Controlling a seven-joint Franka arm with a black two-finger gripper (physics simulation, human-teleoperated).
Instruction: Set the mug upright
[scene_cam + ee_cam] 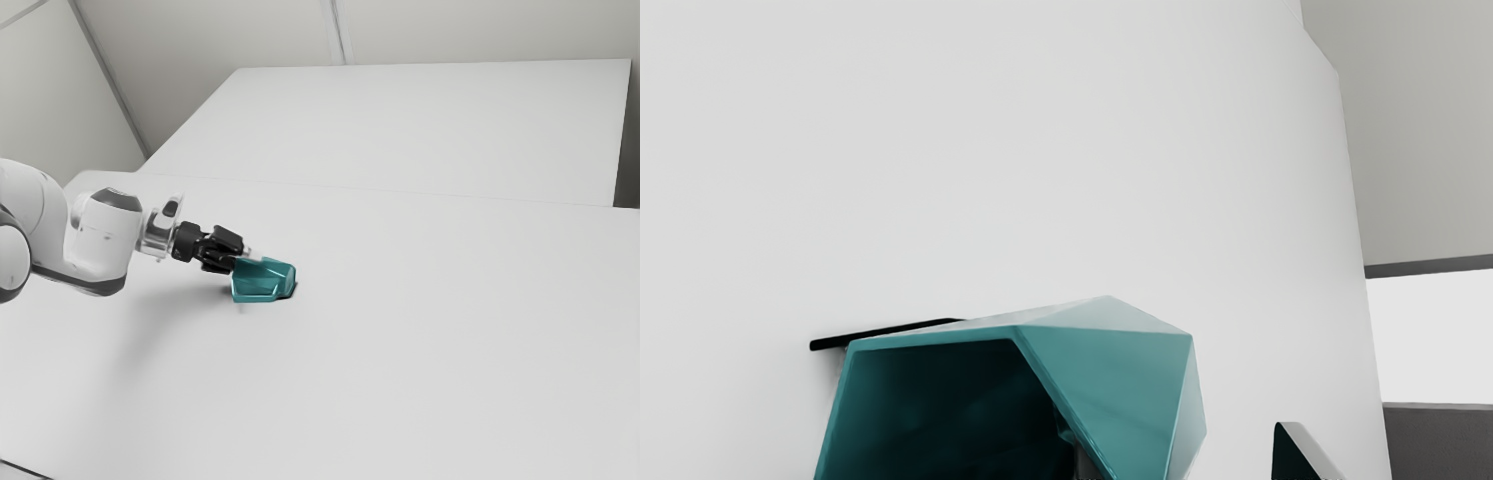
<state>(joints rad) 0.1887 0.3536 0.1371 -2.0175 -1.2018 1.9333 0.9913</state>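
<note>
The teal faceted mug (265,281) lies tipped on its side on the white table, in the exterior view. My gripper (243,260) is at its upper edge on the arm's side. In the wrist view the dark mouth of the mug (1133,373) faces my hand. The gripper (1185,460) stands open there: one fingertip (1296,457) is outside the mug with a gap to its wall, while a dark piece that looks like the other finger shows inside the mouth. Whether that one touches the inner wall is hidden.
The white table (430,340) extends around the mug, with another white surface (420,130) beyond it at the back. A thin black strip (883,332) shows along the mug's far side in the wrist view. Grey walls (480,30) stand behind.
</note>
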